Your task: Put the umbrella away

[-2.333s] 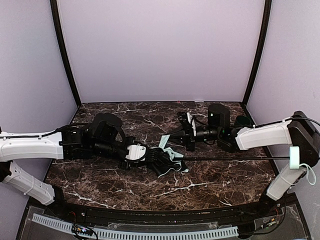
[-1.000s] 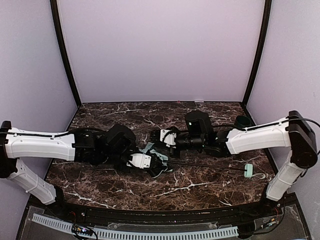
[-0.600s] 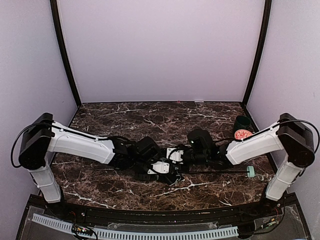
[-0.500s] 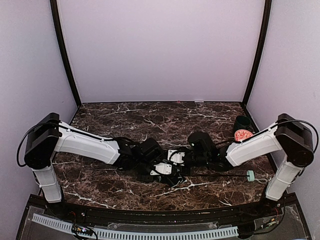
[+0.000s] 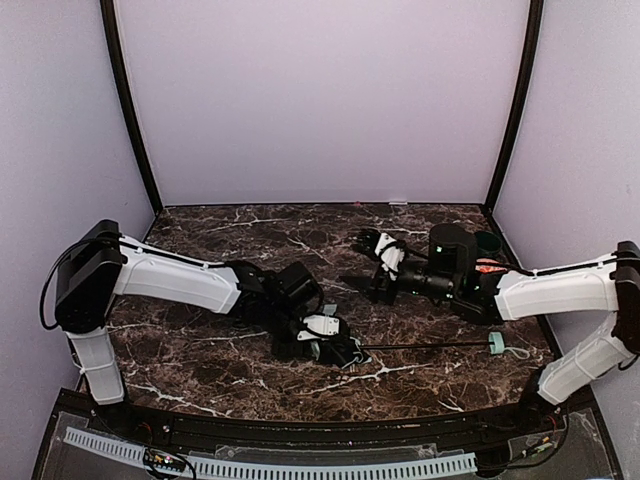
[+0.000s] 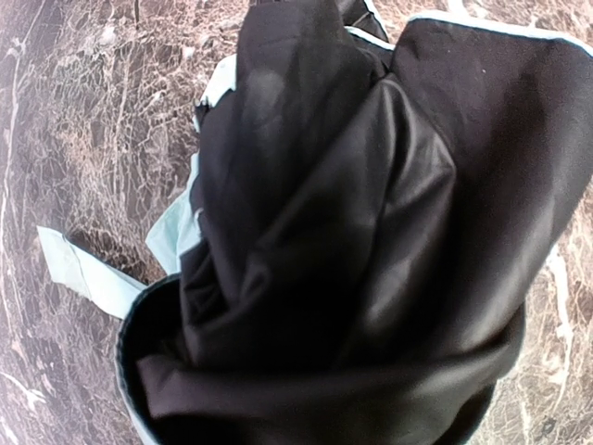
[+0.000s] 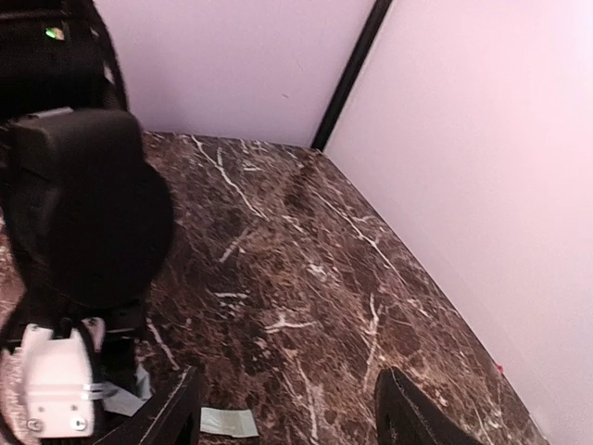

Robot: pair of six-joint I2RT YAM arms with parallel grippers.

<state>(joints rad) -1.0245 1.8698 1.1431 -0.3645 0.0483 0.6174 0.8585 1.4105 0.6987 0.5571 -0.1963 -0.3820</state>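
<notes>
The umbrella (image 6: 315, 241) overfilled the left wrist view, its black folds cut off at the top, right and bottom edges and covering the left fingers completely. The right fingers (image 7: 405, 419) were cropped by the lower edge of their own view. From above, an orange-and-white object (image 5: 487, 266) showed only as a sliver behind the right arm (image 5: 550, 290).
</notes>
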